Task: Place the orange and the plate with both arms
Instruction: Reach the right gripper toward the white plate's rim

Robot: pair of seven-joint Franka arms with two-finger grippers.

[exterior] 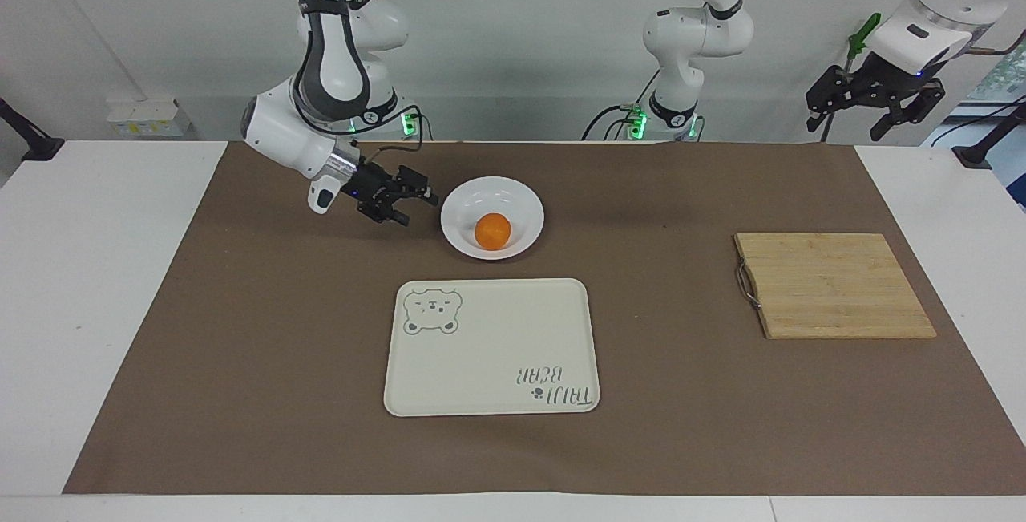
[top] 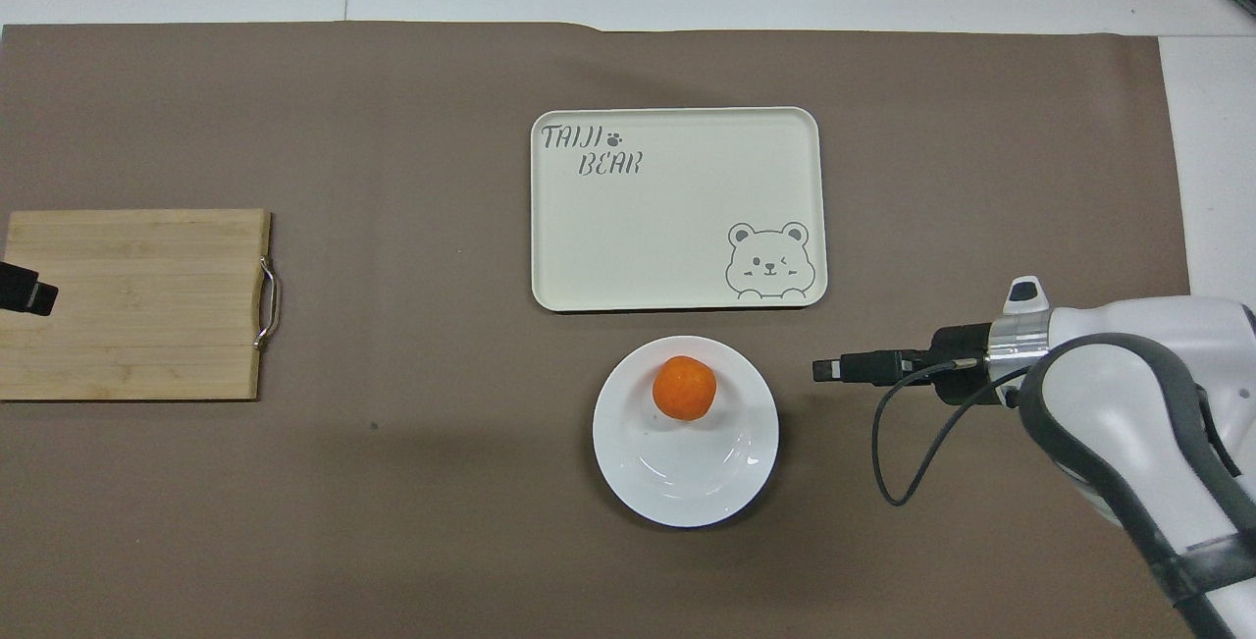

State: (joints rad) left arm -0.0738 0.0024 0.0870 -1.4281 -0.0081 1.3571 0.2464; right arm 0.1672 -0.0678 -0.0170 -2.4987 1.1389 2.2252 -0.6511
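The orange (exterior: pixel 492 231) (top: pixel 684 388) lies inside the white plate (exterior: pixel 481 195) (top: pixel 687 477), which sits on the brown mat between the robots and the cream tray. My right gripper (exterior: pixel 418 210) (top: pixel 824 369) is open and holds nothing. It hangs low over the mat beside the plate, toward the right arm's end of the table, pointing at the plate's rim with a small gap left. My left gripper (exterior: pixel 851 123) (top: pixel 26 292) waits open and without a load, held high over the wooden cutting board's outer edge.
A cream tray with a bear drawing (exterior: pixel 489 345) (top: pixel 677 217) lies just farther from the robots than the plate. A wooden cutting board with a metal handle (exterior: pixel 834 285) (top: pixel 137 305) lies toward the left arm's end. A brown mat (exterior: pixel 240 345) covers the table.
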